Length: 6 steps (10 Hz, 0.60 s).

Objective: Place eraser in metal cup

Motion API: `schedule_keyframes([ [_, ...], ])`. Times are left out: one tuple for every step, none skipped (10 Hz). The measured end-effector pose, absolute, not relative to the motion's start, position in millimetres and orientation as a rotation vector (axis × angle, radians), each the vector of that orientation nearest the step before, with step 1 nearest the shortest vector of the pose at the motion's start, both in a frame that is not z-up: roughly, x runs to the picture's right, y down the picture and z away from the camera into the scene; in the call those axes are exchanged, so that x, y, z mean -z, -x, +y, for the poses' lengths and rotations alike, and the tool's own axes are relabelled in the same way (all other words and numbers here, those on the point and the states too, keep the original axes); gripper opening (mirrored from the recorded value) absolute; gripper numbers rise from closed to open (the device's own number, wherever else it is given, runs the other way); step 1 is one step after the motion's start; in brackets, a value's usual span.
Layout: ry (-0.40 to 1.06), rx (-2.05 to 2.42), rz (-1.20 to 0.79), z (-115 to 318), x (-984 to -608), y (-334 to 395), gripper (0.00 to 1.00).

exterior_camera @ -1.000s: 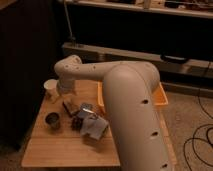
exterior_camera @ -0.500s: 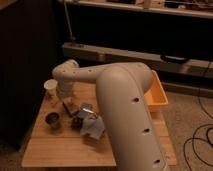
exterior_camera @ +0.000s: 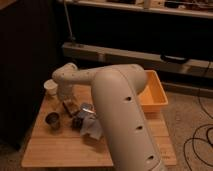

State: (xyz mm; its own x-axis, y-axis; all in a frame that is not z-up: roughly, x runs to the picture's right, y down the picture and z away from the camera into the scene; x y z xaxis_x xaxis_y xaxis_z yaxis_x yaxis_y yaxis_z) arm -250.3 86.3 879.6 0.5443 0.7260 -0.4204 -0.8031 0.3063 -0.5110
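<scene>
Closest to the camera, a big pale robot arm (exterior_camera: 120,115) rises from the bottom and bends over to the left. Under it stands a wooden table (exterior_camera: 55,147). Near the middle of the table lies a grey-blue folded piece (exterior_camera: 92,129), partly hidden by the arm. Left of it sits a dark brown lump (exterior_camera: 77,121), and further left stands the metal cup (exterior_camera: 52,120), upright, with a dark inside. A bit further back lies the eraser (exterior_camera: 70,106), flat on the table, near the metal cup but apart from it. The gripper (exterior_camera: 67,99) hangs just above the eraser, pointing down, with its fingers apart. Whether they touch the eraser cannot be told. Behind the gripper, at the left back corner, stands a white cup (exterior_camera: 50,88). On the right side sits a yellow tray (exterior_camera: 156,95). Furthest back is a long dark shelf (exterior_camera: 150,55).
</scene>
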Motion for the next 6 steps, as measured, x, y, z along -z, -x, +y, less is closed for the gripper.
schedule_keyframes([
  [0.754,-1.015,0.124,90.2,-882.5,249.7,0.80],
  [0.762,-1.017,0.133,95.9,-886.5,247.8,0.80],
  [0.769,-1.021,0.139,99.6,-888.7,246.5,0.80],
  [0.772,-1.022,0.145,102.4,-890.7,245.4,0.80],
  [0.780,-1.026,0.154,104.1,-891.9,244.7,0.75],
  [0.790,-1.026,0.167,106.5,-892.5,241.9,0.66],
])
